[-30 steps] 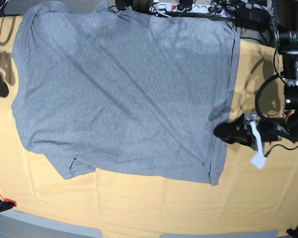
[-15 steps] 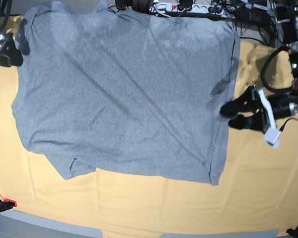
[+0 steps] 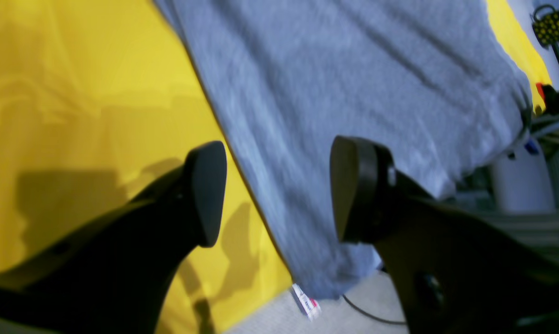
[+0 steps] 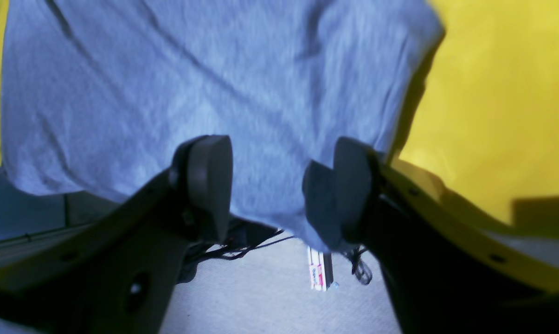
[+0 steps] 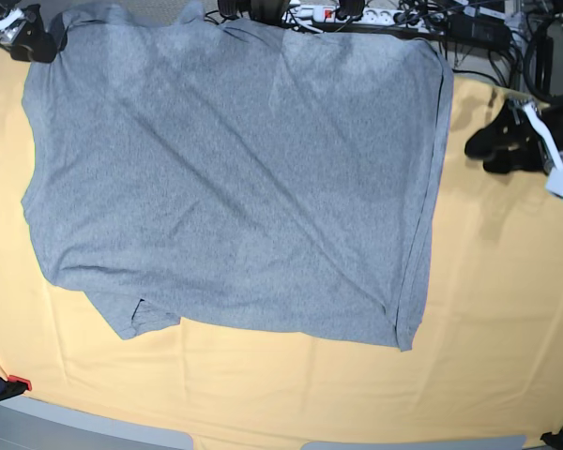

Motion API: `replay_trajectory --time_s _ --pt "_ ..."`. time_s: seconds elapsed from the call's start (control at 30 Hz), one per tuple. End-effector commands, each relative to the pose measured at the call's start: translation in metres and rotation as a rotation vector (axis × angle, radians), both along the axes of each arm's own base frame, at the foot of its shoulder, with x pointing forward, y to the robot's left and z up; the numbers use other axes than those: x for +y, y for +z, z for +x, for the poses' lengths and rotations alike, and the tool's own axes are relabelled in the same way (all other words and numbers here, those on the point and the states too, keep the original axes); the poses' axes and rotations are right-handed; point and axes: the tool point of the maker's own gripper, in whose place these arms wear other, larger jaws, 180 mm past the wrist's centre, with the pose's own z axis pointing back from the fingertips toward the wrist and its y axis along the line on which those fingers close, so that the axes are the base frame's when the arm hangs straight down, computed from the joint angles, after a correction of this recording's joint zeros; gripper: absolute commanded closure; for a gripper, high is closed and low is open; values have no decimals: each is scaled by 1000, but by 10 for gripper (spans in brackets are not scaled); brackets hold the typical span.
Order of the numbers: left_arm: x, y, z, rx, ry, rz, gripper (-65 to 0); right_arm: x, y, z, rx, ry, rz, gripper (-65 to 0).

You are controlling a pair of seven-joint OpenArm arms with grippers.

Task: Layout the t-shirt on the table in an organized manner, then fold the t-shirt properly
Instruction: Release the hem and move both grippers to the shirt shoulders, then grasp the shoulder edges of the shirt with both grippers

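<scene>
The heather-grey t-shirt (image 5: 235,178) lies spread flat on the pale yellow table (image 5: 507,328), plain side up, with its far edge hanging over the table's back edge. In the base view my left gripper (image 5: 483,153) hovers open at the right, just clear of the shirt's right hem. My right gripper (image 5: 39,42) sits open at the far left by the shirt's corner. The left wrist view shows the open left gripper (image 3: 279,190) over the shirt (image 3: 353,69) edge and the table (image 3: 75,69). The right wrist view shows the open right gripper (image 4: 274,185) near the overhanging shirt (image 4: 191,69). Neither holds anything.
A power strip (image 5: 342,13) and tangled cables run along the far edge. A red-tipped clamp (image 5: 11,382) grips the near left corner of the table cloth. A small white label (image 4: 320,273) lies on the floor beyond the table edge.
My left gripper has moved away from the shirt's right hem, toward the far right. My right gripper has travelled along the left side to the shirt's far left corner.
</scene>
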Motion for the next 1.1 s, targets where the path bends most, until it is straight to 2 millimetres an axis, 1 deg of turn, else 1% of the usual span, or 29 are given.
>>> replay_trajectory --time_s 0.0,0.13,0.23,0.4,0.53,0.67,0.8,0.9,1.07 --pt "1 10 1 -28 -9 -1 -361 -2 9 3 -26 12 -15 -362" --pt "0 -6 -19 44 -10 -2 -361 -2 7 -3 -7 11 -16 -362" --pt "-2 -19 -37 104 -3 -17 -361 -2 7 -4 -6 11 -16 -362" --pt "-15 -40 -67 189 28 -80 -361 -2 8 -3 -7 11 -16 -362" --pt "-24 -52 -80 227 55 -109 -361 -2 8 -3 -11 11 -12 -362" --pt "-26 -63 -82 236 89 -94 -361 -2 9 -3 -13 11 -11 -362" --pt "-19 -74 -83 248 117 -30 -362 -2 9 -2 -14 11 -11 -362" --pt "-12 -70 -81 237 125 -10 -361 -3 9 -2 -15 14 -14 -362" --pt "17 -54 -72 171 215 17 -361 -3 10 -1 -16 15 -13 -362"
